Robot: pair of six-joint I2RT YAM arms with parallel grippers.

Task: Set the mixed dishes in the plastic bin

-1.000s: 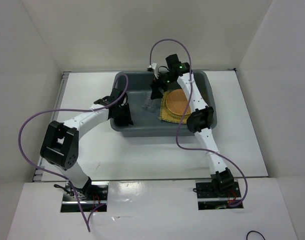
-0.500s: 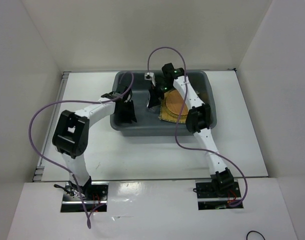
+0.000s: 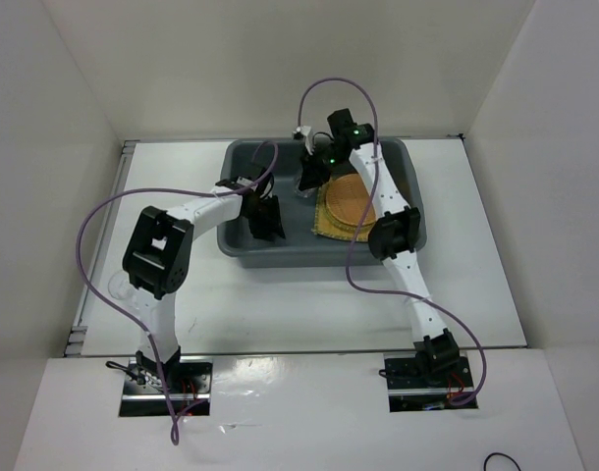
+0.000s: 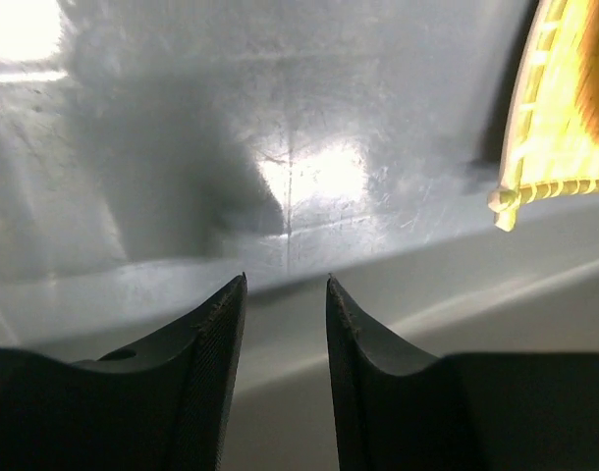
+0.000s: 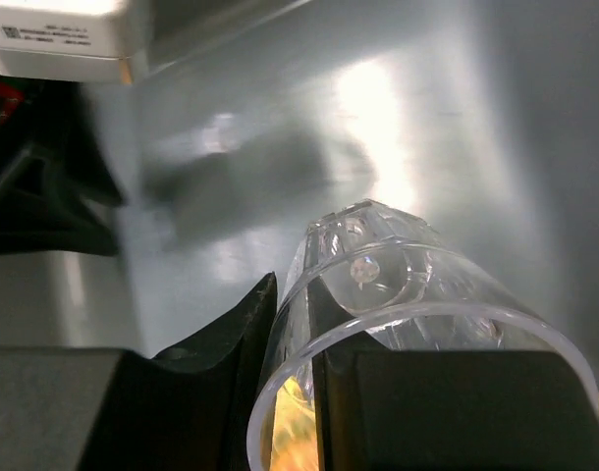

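White table (image 3: 280,304), white enclosure walls (image 3: 74,78), black cable loop (image 3: 498,461) at the near right edge

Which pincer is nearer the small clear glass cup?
Right. The right pincer grips the small clear glass cup; the left pincer sits apart, empty, by the near wall of the grey-blue plastic bin.

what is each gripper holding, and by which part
The right gripper pinches a glass cup by its rim wall, one finger inside and one outside. The left gripper holds nothing.
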